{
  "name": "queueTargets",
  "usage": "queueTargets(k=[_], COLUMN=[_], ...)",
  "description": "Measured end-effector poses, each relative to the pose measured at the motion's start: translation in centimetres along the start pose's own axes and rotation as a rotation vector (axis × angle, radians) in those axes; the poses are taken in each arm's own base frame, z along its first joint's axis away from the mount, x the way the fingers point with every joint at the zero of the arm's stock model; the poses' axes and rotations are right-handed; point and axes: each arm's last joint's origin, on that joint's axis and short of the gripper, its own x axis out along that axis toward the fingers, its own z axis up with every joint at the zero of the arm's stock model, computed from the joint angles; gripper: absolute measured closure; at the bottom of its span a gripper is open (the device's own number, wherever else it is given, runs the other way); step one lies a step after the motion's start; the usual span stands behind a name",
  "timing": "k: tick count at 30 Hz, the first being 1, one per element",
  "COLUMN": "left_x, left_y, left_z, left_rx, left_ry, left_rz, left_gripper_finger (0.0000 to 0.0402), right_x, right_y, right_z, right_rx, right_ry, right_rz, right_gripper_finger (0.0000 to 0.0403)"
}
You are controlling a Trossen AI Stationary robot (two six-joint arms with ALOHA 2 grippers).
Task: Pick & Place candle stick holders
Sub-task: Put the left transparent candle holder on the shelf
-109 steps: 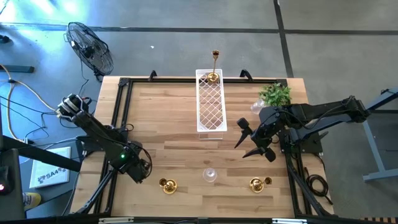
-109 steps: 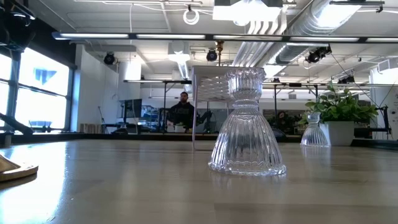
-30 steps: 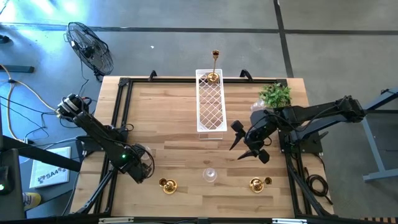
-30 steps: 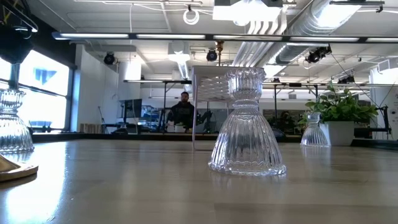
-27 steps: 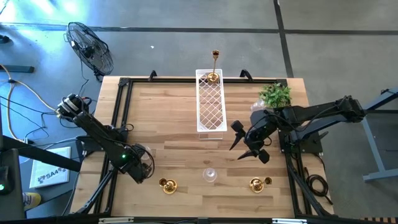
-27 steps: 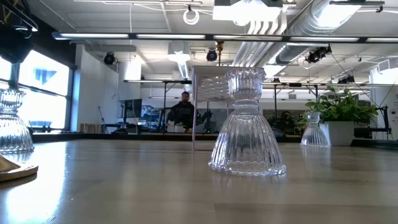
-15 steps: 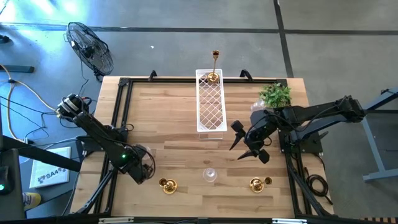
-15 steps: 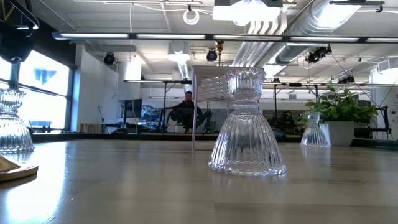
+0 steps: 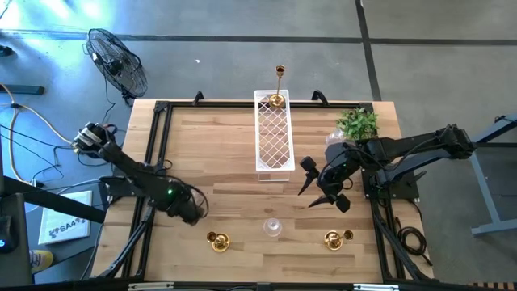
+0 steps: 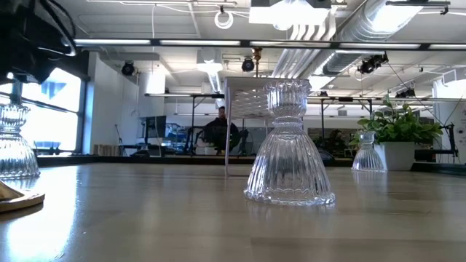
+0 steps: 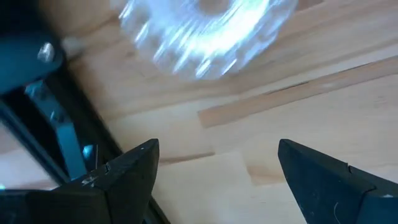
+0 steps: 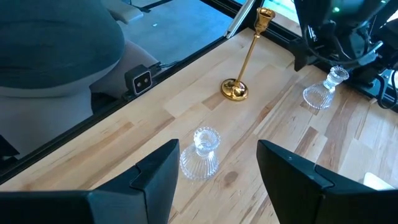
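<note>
My left gripper [image 9: 195, 212] is open and empty, low over the table's near left; in its wrist view [image 11: 217, 168] a clear glass holder [image 11: 205, 28] stands blurred just beyond the fingers. That holder also shows in the low view [image 10: 14, 149]. My right gripper [image 9: 312, 196] is open and empty, right of centre. Another glass holder [image 9: 272, 227] stands near the front edge. Left of it is a gold holder [image 9: 218, 241] with a slim stem [image 12: 247, 56]. A gold holder [image 9: 334, 239] stands at the front right. A tall gold holder [image 9: 279, 85] stands at the white tray's far end.
The white lattice tray [image 9: 273, 153] lies lengthwise in the middle of the far half. A small green plant [image 9: 358, 123] stands at the far right, with a glass holder [image 9: 333, 138] beside it. Black frame rails [image 9: 157, 137] run along the table's edges. A person sits far behind [image 10: 220, 131].
My left gripper has moved toward the table's right edge, its arm now covering the spot by the left glass holder. The holder stands where it was. My right arm has kept still.
</note>
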Motion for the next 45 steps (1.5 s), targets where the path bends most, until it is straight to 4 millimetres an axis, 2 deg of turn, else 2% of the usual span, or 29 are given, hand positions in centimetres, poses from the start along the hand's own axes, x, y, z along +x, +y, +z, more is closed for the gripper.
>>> queueTargets(k=[9, 17, 27, 45], left_x=[-0.5, -0.8, -0.8, -0.8], left_y=[-0.4, 0.0, 0.0, -0.3], left_z=[3.0, 4.8, 5.1, 5.2], left_rx=[0.045, 0.061, 0.129, 0.134], left_ry=[0.010, 0.008, -0.054, -0.094], left_rz=[-0.021, 0.017, 0.021, -0.014], left_gripper_finger=[0.0078, 0.0078, 0.0078, 0.0078], right_x=[0.0, 0.0, 0.0, 0.0], right_y=[0.0, 0.0, 0.0, 0.0], right_z=[0.0, 0.0, 0.0, 0.0], right_rx=[0.000, 0.000, 0.000, 0.000], right_ry=[0.000, 0.000, 0.000, 0.001], right_rz=[0.000, 0.000, 0.000, 0.001], right_gripper_finger=[0.0192, 0.0192, 0.0192, 0.0192])
